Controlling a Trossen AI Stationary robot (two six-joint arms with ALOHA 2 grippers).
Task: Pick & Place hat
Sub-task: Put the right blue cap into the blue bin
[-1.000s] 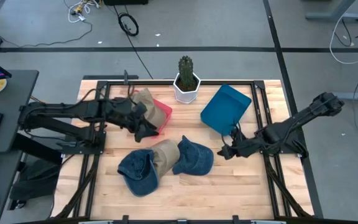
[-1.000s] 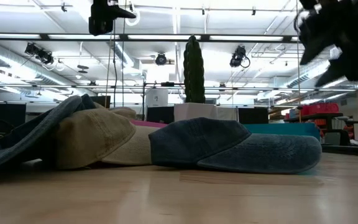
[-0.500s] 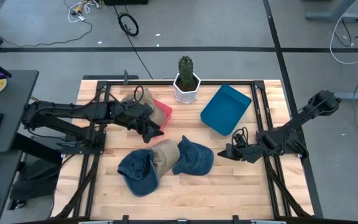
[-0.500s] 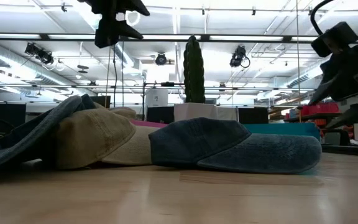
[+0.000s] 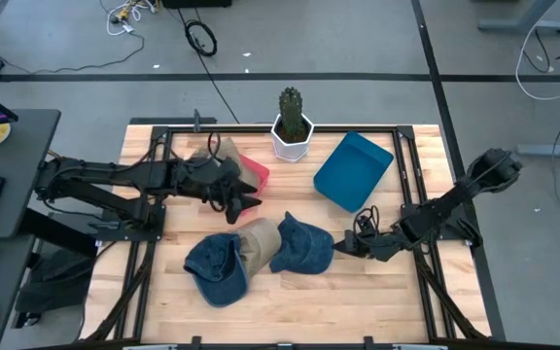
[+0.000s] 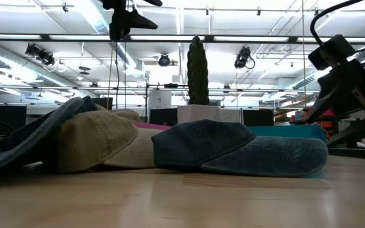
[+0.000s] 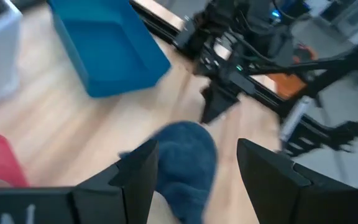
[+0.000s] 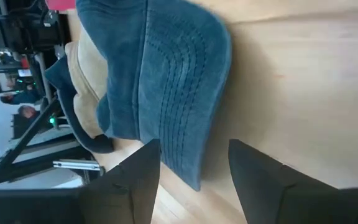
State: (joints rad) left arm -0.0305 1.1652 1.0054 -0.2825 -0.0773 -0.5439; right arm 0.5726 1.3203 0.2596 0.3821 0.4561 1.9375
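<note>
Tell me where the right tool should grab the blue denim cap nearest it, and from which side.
Take the denim cap by its brim. In the right wrist view the stitched brim points toward the open right tool, lying flat on the table. Coming in low from the cap's right side looks best, one finger sliding under the brim.

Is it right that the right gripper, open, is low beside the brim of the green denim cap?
Not quite: the denim cap is blue, not green, as the right wrist view shows. The rest holds: the right gripper, open, is low beside its brim.
</note>
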